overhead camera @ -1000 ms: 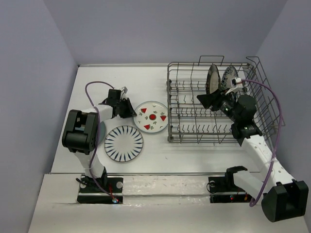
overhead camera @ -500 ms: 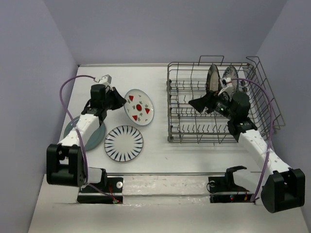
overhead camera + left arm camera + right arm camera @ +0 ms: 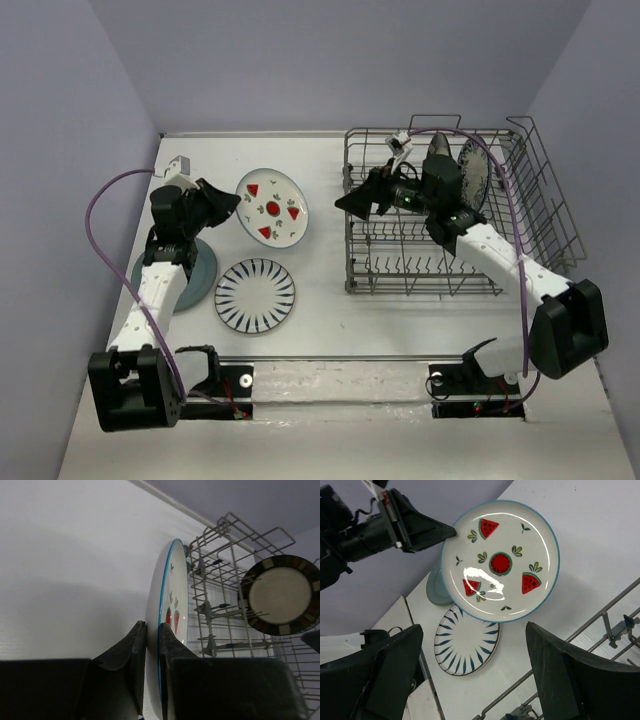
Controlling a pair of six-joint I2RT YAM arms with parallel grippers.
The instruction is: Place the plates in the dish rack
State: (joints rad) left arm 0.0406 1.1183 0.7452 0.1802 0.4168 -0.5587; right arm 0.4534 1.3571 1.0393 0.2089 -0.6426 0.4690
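Observation:
The white plate with red triangles point(image 3: 272, 207) hangs tilted above the table, and my left gripper point(image 3: 228, 205) is shut on its left rim. In the left wrist view this plate point(image 3: 167, 605) shows edge-on between the fingers point(image 3: 136, 645). My right gripper point(image 3: 358, 200) is open and holds nothing, at the left end of the dish rack point(image 3: 540, 190), facing that plate point(image 3: 501, 560). The blue-striped plate point(image 3: 255, 295) and the teal plate point(image 3: 195, 275) lie flat on the table. A brown-rimmed plate point(image 3: 282, 594) and an ornate plate point(image 3: 477, 172) stand upright in the rack.
My left arm partly covers the teal plate. The right arm reaches across the rack's upright tines point(image 3: 420, 240). Walls close off the table at the back and on both sides.
My left gripper has lifted the red-triangle plate off the table and carried it back and left. My right gripper has opened and swung left across the rack, away from the standing plates.

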